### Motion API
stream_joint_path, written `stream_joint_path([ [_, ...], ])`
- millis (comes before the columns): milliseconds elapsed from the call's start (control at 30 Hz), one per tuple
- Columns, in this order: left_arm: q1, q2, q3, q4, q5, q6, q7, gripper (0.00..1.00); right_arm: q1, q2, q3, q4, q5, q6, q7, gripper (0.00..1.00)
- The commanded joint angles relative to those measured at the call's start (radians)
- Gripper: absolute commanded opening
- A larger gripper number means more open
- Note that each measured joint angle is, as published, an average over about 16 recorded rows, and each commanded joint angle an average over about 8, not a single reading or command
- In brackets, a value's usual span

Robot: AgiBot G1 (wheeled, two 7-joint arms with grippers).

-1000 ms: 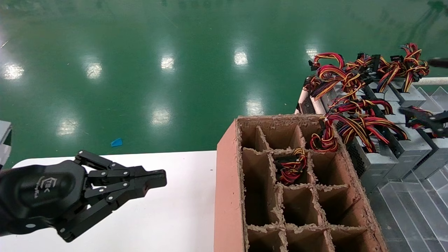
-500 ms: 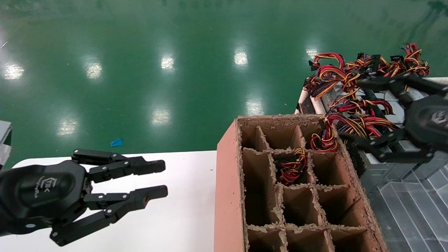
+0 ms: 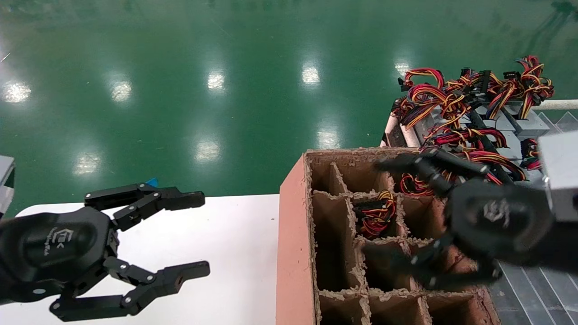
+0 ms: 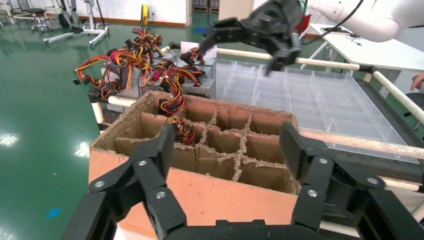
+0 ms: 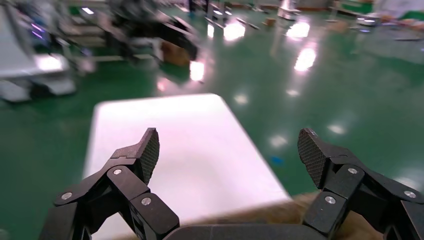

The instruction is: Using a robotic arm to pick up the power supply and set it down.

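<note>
Several power supplies [image 3: 523, 125], silver-grey boxes with red, yellow and black wire bundles, stand on the rack at the back right. The left wrist view shows the power supplies [image 4: 199, 89] behind the carton. One wire bundle [image 3: 375, 215] shows in a middle cell of the brown divided carton [image 3: 293, 234], another [image 3: 417, 181] in a far right cell. My right gripper [image 3: 375, 209] hovers open over the carton's middle cells, holding nothing. Its fingers [image 5: 148, 153] frame the white table. My left gripper [image 3: 197, 234] is open and empty over the white table, facing the carton's side [image 4: 215, 192].
The white table [image 3: 226, 253] lies left of the carton. A clear divided tray [image 4: 310, 95] sits right of the carton behind pale rails. Green floor [image 3: 226, 90] stretches beyond. A grey object [image 3: 5, 180] sits at the far left edge.
My left gripper went from shut to wide open in place. My right arm swung in from the power supply rack to above the carton, open and empty.
</note>
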Motion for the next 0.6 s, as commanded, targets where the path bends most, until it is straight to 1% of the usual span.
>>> stream_joint_path([
  [33, 0.0, 0.0, 0.0, 0.0, 0.0, 0.0, 0.0, 1.0, -0.024, -0.008, -0.015, 0.038, 0.035, 0.004, 0.031, 1.0],
  [200, 0.0, 0.0, 0.0, 0.0, 0.0, 0.0, 0.0, 1.0, -0.069, -0.022, -0.043, 0.111, 0.102, 0.01, 0.091, 1.0],
  [300, 0.0, 0.0, 0.0, 0.0, 0.0, 0.0, 0.0, 1.0, -0.085, -0.027, -0.053, 0.137, 0.126, 0.012, 0.107, 1.0],
  [600, 0.0, 0.0, 0.0, 0.0, 0.0, 0.0, 0.0, 1.0, -0.083, -0.027, -0.052, 0.133, 0.125, 0.014, 0.103, 1.0],
])
